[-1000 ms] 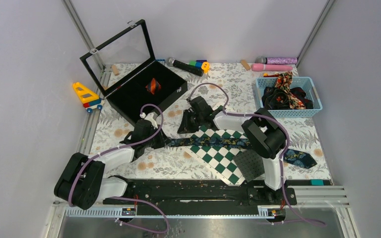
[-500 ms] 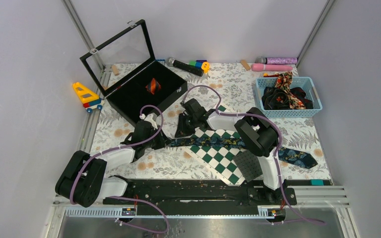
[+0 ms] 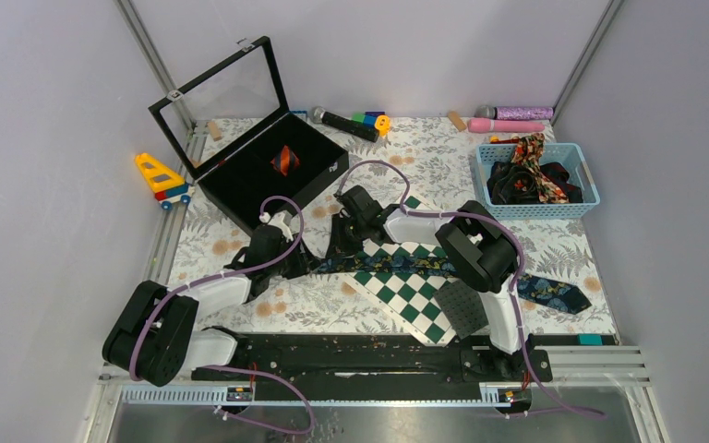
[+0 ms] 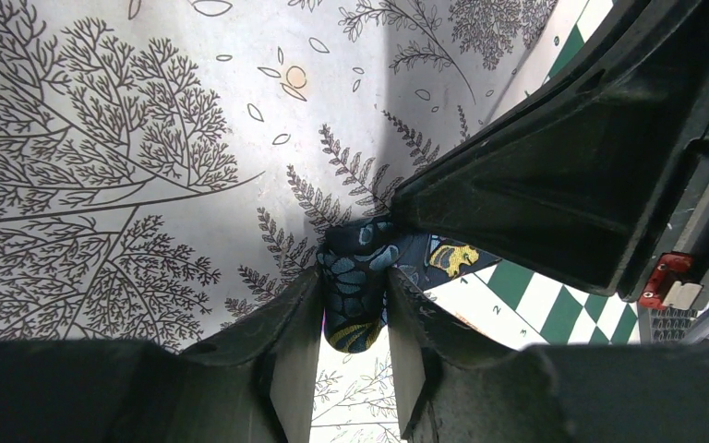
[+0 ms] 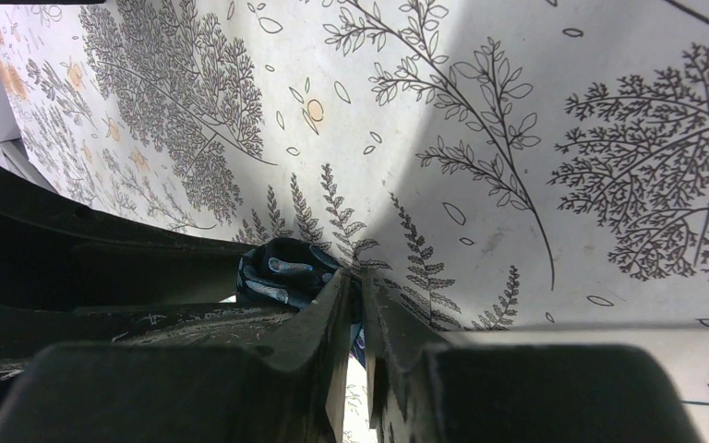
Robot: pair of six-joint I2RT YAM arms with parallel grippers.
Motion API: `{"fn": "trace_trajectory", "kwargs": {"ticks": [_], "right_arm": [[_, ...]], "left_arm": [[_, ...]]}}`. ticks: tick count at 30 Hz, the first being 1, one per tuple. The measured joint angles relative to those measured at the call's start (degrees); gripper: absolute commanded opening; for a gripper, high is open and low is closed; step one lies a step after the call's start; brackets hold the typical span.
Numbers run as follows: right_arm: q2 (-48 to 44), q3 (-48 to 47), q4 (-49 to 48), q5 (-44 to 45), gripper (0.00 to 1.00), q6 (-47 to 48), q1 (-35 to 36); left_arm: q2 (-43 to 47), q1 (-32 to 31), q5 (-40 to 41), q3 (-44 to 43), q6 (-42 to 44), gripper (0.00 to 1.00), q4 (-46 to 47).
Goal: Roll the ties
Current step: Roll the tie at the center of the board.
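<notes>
Grey walls enclosed a table spread with a white leaf-and-fern printed cloth [image 3: 309, 312]. Across the middle of the top view lay a long narrow navy-teal floral fabric necktie [image 3: 415, 263]. It ran from the centre over a green-and-white chequered board [image 3: 411, 309] to its wide end at the lower right. Its left end was wound into a small tight roll [image 4: 358, 263] that rested on the cloth just left of the board.

Both arms met at that roll. The left gripper [image 4: 354, 300] had its black fingers [image 4: 295, 341] partly apart, and the roll sat between the tips, touching the inner face of each. The right gripper [image 5: 355, 286] came in from the upper side, its black body pressed against the roll in the left wrist view. Its fingers [image 5: 328, 318] were almost together, leaving only a thin slit with a sliver of blue fabric in it, and the roll bulged just left of the tips.

At the upper left stood a black case with an open glass lid [image 3: 240, 189], and a rolled red-orange and black striped tie [image 3: 284, 159] lay inside. At the upper right, a light blue plastic basket [image 3: 537, 212] held a heap of dark and floral ties [image 3: 528, 175].
</notes>
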State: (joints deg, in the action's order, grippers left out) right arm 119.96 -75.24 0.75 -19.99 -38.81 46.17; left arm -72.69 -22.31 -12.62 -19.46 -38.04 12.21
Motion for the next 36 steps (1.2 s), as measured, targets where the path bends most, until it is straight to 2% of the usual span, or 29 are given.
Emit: {"fn": "trace_trajectory", "kwargs": {"ticks": [2,5,8,21,36], "right_arm": [[0.0,0.0,0.0,0.0,0.16,0.0,0.0],[0.0,0.1,0.0,0.0,0.16,0.1,0.1],[-0.4,0.5,0.0,0.7,0.17,0.2,0.3],[-5.5,2.6,0.7,4.1,0.19,1.4,0.7],[-5.5,2.6,0.7,3.3,0.18,1.4,0.7]], "left_arm": [[0.0,0.0,0.0,0.0,0.0,0.34,0.0],[0.0,0.0,0.0,0.0,-0.2,0.25,0.0],[0.0,0.0,0.0,0.0,-0.5,0.22,-0.1],[0.3,0.0,0.4,0.0,-0.5,0.24,-0.2],[0.3,0.0,0.5,0.0,-0.6,0.26,-0.3]]}}
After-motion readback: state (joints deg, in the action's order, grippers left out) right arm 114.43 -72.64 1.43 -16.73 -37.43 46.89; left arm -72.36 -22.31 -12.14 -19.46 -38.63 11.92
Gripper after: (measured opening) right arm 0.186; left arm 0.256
